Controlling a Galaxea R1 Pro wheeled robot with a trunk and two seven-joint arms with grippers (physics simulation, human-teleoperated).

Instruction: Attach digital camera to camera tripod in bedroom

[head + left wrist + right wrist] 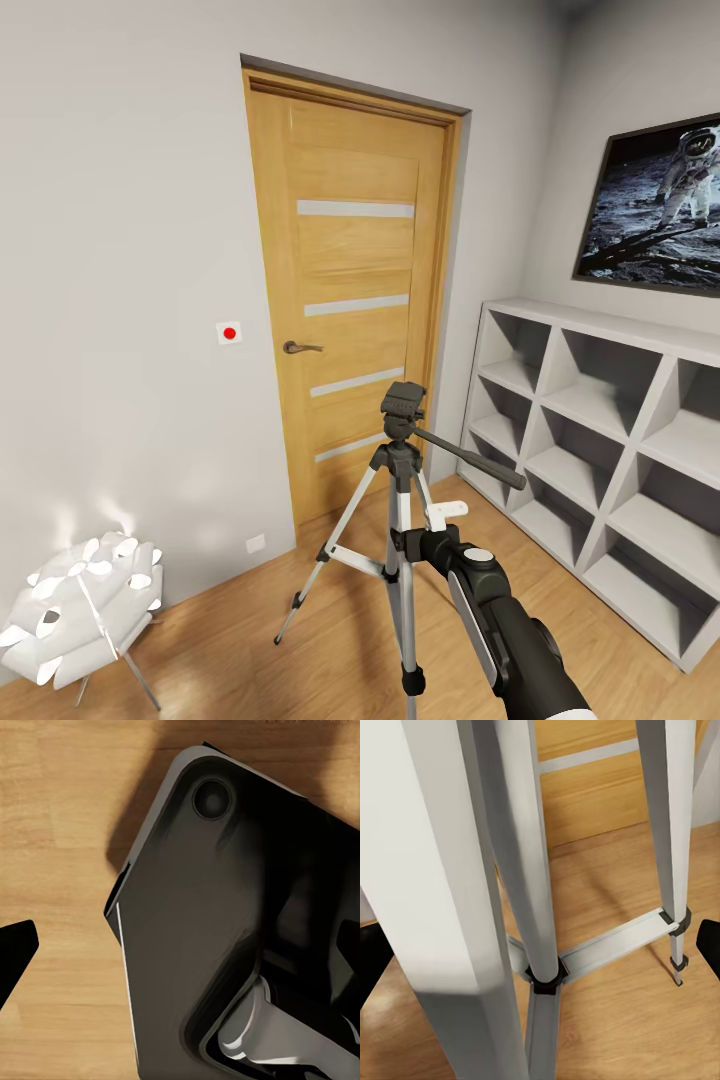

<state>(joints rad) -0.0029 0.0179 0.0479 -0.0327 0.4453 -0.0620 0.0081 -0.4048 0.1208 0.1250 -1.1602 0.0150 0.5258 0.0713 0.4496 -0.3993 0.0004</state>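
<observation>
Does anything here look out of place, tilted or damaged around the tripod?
Nothing stands out. The camera tripod stands upright on the wood floor before the closed door, legs spread evenly. Its head carries no camera. The shelf unit and wall picture look undamaged.

Light wood plank floor carried the silver three-legged camera tripod; white petal-ball floor lamp stood left of tripod.

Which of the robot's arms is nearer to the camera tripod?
Right. The right arm reaches up to the camera tripod, its tool close among the silver legs. The left wrist view faces the wood floor and a dark robot part, with no tripod there.
</observation>
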